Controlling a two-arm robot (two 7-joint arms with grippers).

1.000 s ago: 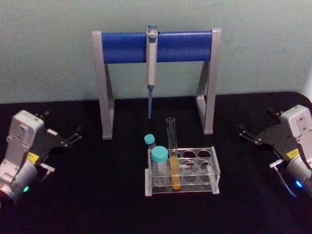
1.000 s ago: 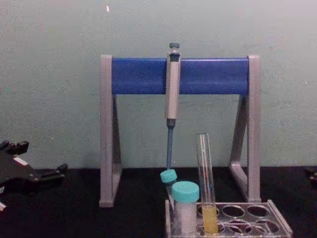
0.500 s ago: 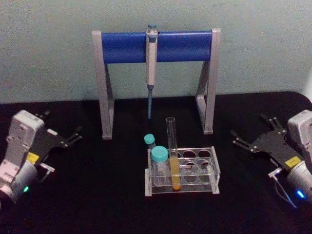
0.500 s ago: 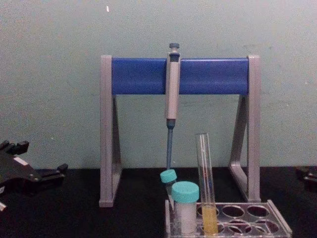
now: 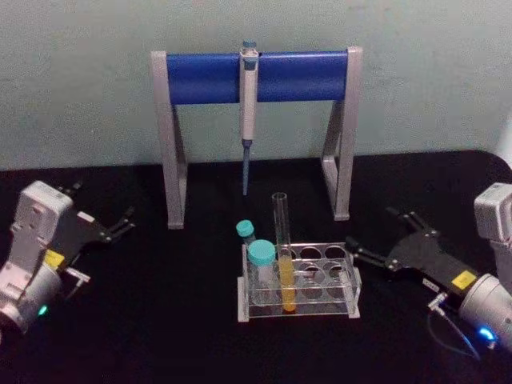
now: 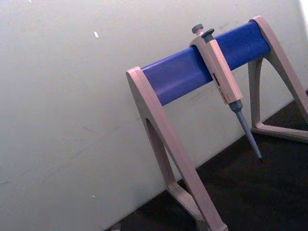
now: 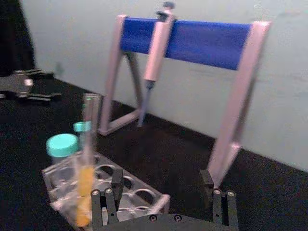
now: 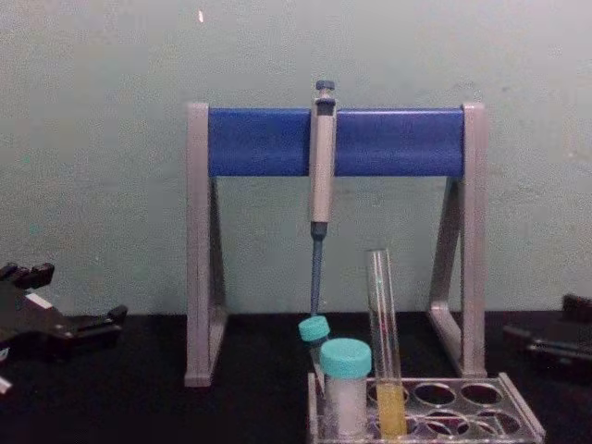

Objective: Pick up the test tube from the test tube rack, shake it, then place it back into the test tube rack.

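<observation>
**A:** What's nearest, and how much room is around it?

**B:** The test tube rack (image 5: 355, 282) sits on the black table (image 5: 160, 328), toward the front. There is bare tabletop open to its front, left and right. The test tube (image 5: 282, 240) stands upright in a hole toward the rack's left end. It has yellow-orange liquid in its lower part, and its open top rises well above the plate. Just to its left stands a teal-capped tube (image 5: 261, 256), with a smaller teal-capped tube (image 5: 245, 230) tilted behind that one.

**A:** And the arms?

**B:** The right gripper (image 5: 369, 230) is low over the table just right of the rack and points at it. One fingertip is near the rack's right rear corner, not touching. Its fingers are spread wide and hold nothing. From the right wrist camera the rack lies just ahead of one finger. The left gripper (image 5: 102, 202) is parked well off to the left, jaws also apart and empty, angled toward the middle of the table.

**A:** What's changed?

**B:** A second ago the right gripper was out by the table's right edge, and it has since swung in toward the rack. The left arm hasn't moved, and the test tube is in the same hole.

**A:** And behind all that?

**B:** The grey-legged pipette stand (image 5: 208, 78) spans the back of the table. A pipette (image 5: 249, 104) hangs from its blue bar, with its tip above the table behind the rack. Beyond that is the pale green wall (image 5: 80, 96).
</observation>
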